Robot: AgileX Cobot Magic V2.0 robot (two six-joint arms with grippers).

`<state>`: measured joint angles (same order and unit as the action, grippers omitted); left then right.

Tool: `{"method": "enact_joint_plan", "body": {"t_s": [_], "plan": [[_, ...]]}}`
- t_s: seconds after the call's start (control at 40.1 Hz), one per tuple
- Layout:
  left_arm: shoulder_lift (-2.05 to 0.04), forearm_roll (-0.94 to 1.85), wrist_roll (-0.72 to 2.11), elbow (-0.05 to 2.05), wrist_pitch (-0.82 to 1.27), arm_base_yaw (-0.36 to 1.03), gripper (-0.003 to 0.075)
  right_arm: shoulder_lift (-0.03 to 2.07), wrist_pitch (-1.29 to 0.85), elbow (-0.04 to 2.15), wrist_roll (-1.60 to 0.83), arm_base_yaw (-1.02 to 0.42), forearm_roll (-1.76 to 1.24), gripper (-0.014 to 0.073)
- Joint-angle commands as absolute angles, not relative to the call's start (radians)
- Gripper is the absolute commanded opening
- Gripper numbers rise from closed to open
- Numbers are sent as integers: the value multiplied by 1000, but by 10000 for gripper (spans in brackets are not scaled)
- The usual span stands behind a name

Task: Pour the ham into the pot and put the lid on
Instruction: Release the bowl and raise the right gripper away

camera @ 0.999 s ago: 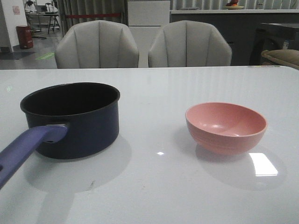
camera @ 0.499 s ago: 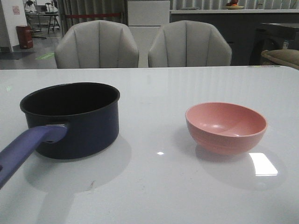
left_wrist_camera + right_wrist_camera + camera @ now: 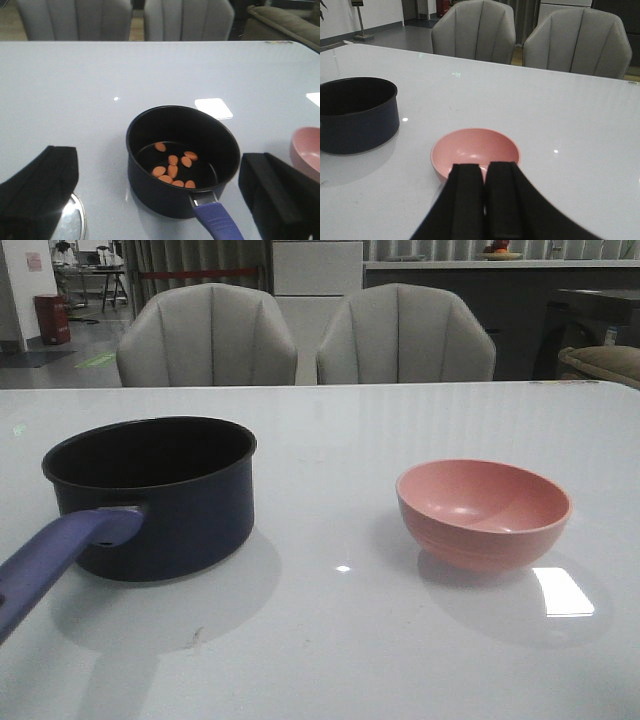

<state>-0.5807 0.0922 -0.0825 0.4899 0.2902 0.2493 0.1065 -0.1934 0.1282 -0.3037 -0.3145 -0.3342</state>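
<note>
Nothing moved; lid (image 3: 70,222) half hidden.

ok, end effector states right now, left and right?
Left end effector: open, fingers wide apart, holding nothing.
Right end effector: closed, fingers nearly touching, nothing between them.

My front camera sits low, facing forward across the worktop (image 3: 330,640) toward two chairs. My left wrist camera looks steeply down into the pot (image 3: 182,160); my right one looks across the worktop at the pink bowl (image 3: 475,152). All three share pot and bowl.
</note>
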Motion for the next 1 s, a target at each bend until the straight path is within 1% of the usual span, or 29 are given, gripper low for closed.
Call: {"method": "enact_joint_plan", "body": {"t_s": [0.0, 0.125, 0.25, 0.399, 0.524, 0.649, 0.774, 0.974], "plan": [[-671, 100, -139, 572, 255, 160, 691, 116, -116, 158, -310, -317, -336, 143], [-794, 127, -148, 649, 336, 17, 691, 116, -116, 158, -310, -317, -336, 143], [-931, 123, -148, 735, 465, -111, 691, 116, -116, 158, -310, -317, -336, 143], [-1128, 93, -148, 852, 619, -202, 691, 116, -116, 158, -310, -317, -336, 143], [-1288, 67, -146, 958, 772, -212, 691, 116, -116, 158, -310, -317, -336, 143], [-1423, 67, -142, 1062, 865, -198, 691, 116, -116, 158, -310, -317, -336, 143], [-1504, 66, -142, 1138, 888, -170, 691, 116, -116, 158, -310, -317, -336, 143], [-1607, 56, -142, 1210, 895, -161, 691, 116, -116, 158, -310, -317, -336, 143]]}}
